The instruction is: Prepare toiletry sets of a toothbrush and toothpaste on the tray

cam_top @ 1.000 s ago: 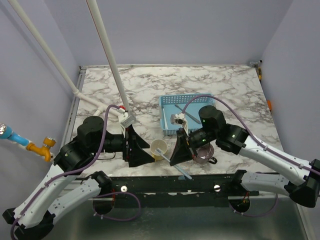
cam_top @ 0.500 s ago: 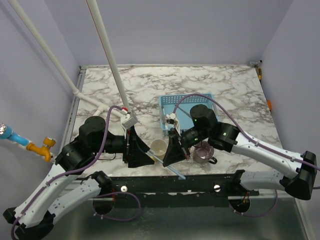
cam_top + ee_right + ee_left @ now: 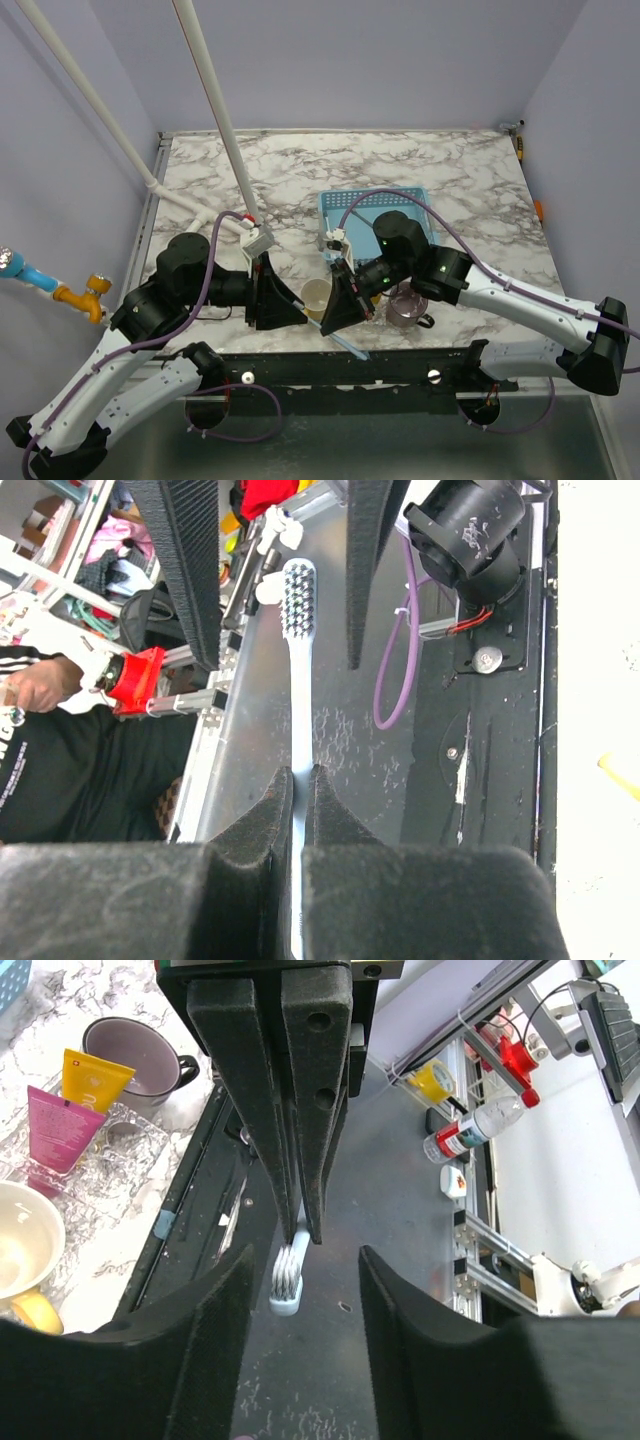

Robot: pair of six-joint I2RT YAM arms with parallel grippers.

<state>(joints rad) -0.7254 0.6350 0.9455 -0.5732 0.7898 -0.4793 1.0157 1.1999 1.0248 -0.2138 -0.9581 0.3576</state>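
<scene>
Hanging out over the near edge of the marble table (image 3: 450,170), closest to the arm bases: a thin pale blue plastic toothbrush (image 3: 297,670), clamped by its handle between the tight-shut black pads of the right gripper (image 3: 298,778). Long axis running aslant across those fingertips, handle's end sticking out on one side, white bristled head at the other end. Head end reaching into the left gripper (image 3: 303,1252), between two black fingers parted to a middling gap, clearly wider than the head. Touching neither pad, and sitting a shade toward the left-hand finger in the left wrist view. Grippers nose to nose, so both equally near, with only the right one actually gripping. Looks like a hand-over or a re-grip in mid-air. Next move probably calls for pinching the left pads squarely across the head or neck, at right angles to that axis, before letting go on the right. Off-centre closing likely to twist or tip so slim a stick. Just beyond, on the marble: a cream ceramic mug (image 3: 20,1250) between the two grippers. Then a pink soft tube (image 3: 60,1130) and a yellow soft tube (image 3: 92,1078) lying side by side on what seems a clear cut-glass tray (image 3: 135,1145), beside a translucent purple mug (image 3: 130,1045), all on the right arm's side. No brush visible on that tray. Farthest back, a blue plastic basket (image 3: 400,193), contents hidden behind the right arm.
</scene>
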